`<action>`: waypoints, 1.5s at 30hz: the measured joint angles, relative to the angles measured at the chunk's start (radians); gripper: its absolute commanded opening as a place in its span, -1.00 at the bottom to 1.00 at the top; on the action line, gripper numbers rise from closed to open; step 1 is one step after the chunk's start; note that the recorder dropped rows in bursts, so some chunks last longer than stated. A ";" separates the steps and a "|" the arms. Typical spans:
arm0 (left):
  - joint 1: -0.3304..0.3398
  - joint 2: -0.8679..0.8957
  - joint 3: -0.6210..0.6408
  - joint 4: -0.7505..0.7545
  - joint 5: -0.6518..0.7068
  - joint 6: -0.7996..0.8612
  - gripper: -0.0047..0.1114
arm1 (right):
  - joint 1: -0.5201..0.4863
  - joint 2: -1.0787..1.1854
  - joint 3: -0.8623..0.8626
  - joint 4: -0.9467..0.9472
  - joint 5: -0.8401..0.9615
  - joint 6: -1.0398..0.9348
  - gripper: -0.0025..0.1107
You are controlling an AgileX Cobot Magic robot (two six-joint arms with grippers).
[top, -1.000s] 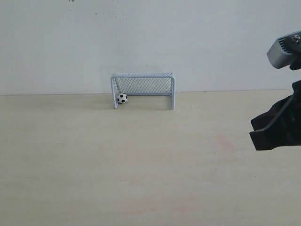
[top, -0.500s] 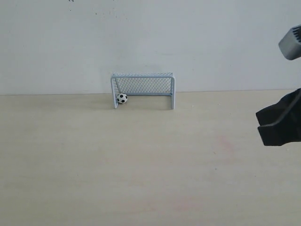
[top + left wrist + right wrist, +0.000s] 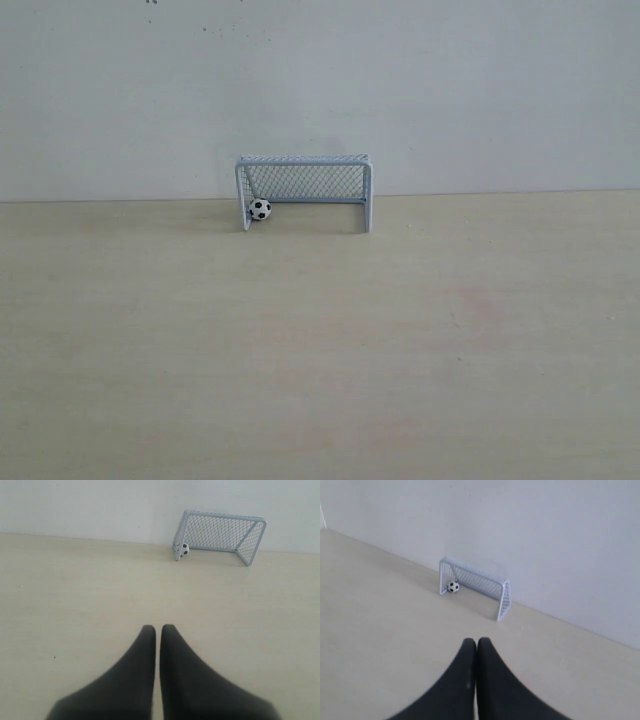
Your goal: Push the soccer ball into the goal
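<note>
The goal (image 3: 304,160) stands against the back wall, pale frame with mesh netting. The soccer ball (image 3: 260,209) rests inside its mouth, close to the left post. Neither arm shows in the exterior view. In the left wrist view my left gripper (image 3: 158,628) is shut with nothing in it, far from the goal (image 3: 220,516) and the soccer ball (image 3: 184,550). In the right wrist view my right gripper (image 3: 476,641) is shut and empty too, well back from the goal (image 3: 476,571) and the soccer ball (image 3: 453,586).
A pale wooden tabletop (image 3: 320,340) runs from the front edge to a plain white wall (image 3: 320,80) right behind the goal. Nothing else lies on it in any view.
The right arm, seen at the exterior view's right edge a second ago, has drawn away to the right and left that view. Ball and goal have not moved.
</note>
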 measured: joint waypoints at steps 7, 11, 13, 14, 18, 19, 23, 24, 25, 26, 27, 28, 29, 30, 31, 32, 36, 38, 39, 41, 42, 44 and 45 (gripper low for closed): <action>0.000 0.000 0.000 0.000 0.000 0.000 -0.84 | -0.075 -0.142 0.167 -0.005 -0.096 -0.014 -0.96; 0.000 0.000 0.000 0.000 0.000 0.000 -0.84 | -0.124 -0.217 0.297 -0.011 -0.145 -0.014 -0.96; 0.000 0.000 0.000 0.000 0.000 0.000 -0.84 | -0.147 -0.256 0.360 -0.014 -0.175 -0.014 -0.96; 0.000 0.000 0.000 0.000 0.000 0.000 -0.84 | -0.161 -0.277 0.392 -0.013 -0.197 -0.014 -0.96; 0.000 0.000 0.000 0.000 0.000 0.000 -0.84 | -0.212 -0.360 0.512 -0.013 -0.281 -0.014 -0.96; 0.000 0.000 0.000 0.000 0.000 0.000 -0.84 | -0.222 -0.380 0.537 -0.013 -0.292 -0.014 -0.96; 0.000 0.000 0.000 0.000 0.000 0.000 -0.84 | -0.260 -0.462 0.700 -0.013 -0.324 -0.006 -0.96; 0.000 0.000 0.000 0.000 0.000 0.000 -0.84 | -0.260 -0.466 0.739 -0.008 -0.328 0.022 -0.96; 0.000 0.000 0.000 0.000 0.000 0.000 -0.84 | -0.260 -0.468 0.745 -0.001 -0.328 0.033 -0.96; 0.000 0.000 0.000 0.000 0.000 0.000 -0.84 | -0.260 -0.470 0.747 0.008 -0.326 0.043 -0.96; 0.000 0.000 0.000 0.000 0.000 0.000 -0.84 | -0.260 -0.470 0.747 0.010 -0.326 0.047 -0.96; 0.000 0.000 0.000 0.000 0.000 0.000 -0.84 | -0.260 -0.470 0.747 0.011 -0.326 0.050 -0.96; 0.000 0.000 0.000 0.000 0.000 0.000 -0.84 | -0.260 -0.472 0.747 0.011 -0.326 0.054 -0.96; 0.000 0.000 0.000 0.000 0.000 0.000 -0.84 | -0.260 -0.482 0.748 0.014 -0.322 0.054 -0.96; 0.000 0.000 0.000 0.000 0.000 0.000 -0.84 | -0.260 -0.503 0.751 0.014 -0.318 0.054 -0.96; 0.000 0.000 0.000 0.000 0.000 0.000 -0.84 | -0.260 -0.538 0.751 0.014 -0.303 0.056 -0.96; 0.000 0.000 0.000 0.000 0.000 0.000 -0.84 | -0.264 -0.577 0.752 0.014 -0.218 0.066 -0.96; 0.000 0.000 0.000 0.000 0.000 0.000 -0.84 | -0.265 -0.577 0.752 0.011 -0.209 0.069 -0.96; 0.000 0.000 0.000 0.000 0.000 0.000 -0.84 | -0.267 -0.577 0.752 0.006 -0.207 0.075 -0.96; 0.000 0.000 0.000 0.000 0.000 0.000 -0.84 | -0.267 -0.579 0.752 -0.024 -0.207 0.108 -0.96; 0.000 0.000 0.000 0.000 0.000 0.000 -0.84 | -0.267 -0.579 0.752 -0.042 -0.205 0.129 -0.96; 0.000 0.000 0.000 0.000 0.000 0.000 -0.84 | -0.274 -0.579 0.752 -0.089 -0.201 0.194 -0.96; 0.000 0.000 0.000 0.000 0.000 0.000 -0.84 | -0.281 -0.579 0.752 -0.110 -0.201 0.221 -0.96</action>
